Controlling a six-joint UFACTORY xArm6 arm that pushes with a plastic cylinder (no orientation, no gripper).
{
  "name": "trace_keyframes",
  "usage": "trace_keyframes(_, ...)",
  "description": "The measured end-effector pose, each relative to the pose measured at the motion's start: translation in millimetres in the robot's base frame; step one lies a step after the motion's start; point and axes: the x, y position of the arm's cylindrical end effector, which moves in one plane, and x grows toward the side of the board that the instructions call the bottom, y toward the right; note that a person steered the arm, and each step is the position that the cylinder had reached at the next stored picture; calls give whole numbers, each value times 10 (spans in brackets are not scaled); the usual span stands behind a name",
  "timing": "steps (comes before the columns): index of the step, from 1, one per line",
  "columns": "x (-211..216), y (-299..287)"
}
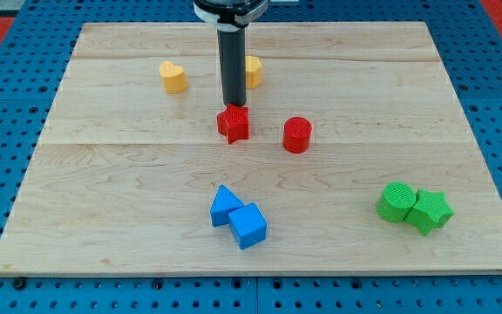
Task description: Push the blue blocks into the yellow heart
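My tip (234, 105) sits at the top edge of the red star block (234, 124), apparently touching it. No fingers on this rig, just a bare dark rod holding nothing. The push hasn't started, I judge: the blue triangular block (225, 206) and blue cube (248, 225) lie touching near the view's bottom, well apart from the yellow heart block (173, 77) at upper left. Next I need to get below the blue pair and drive up-left. Another yellow block (253, 71) is half hidden behind the rod. Red cylinder (297, 134), green cylinder (396, 202), green star block (430, 210). Matte solid blocks, pale wood-grain tabletop (129, 174).
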Motion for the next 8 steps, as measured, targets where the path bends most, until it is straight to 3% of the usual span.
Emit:
trace_keyframes(4, 101, -77)
trace_keyframes(5, -115, -830)
trace_keyframes(6, 118, -1391)
trace_keyframes(8, 1528, -1459)
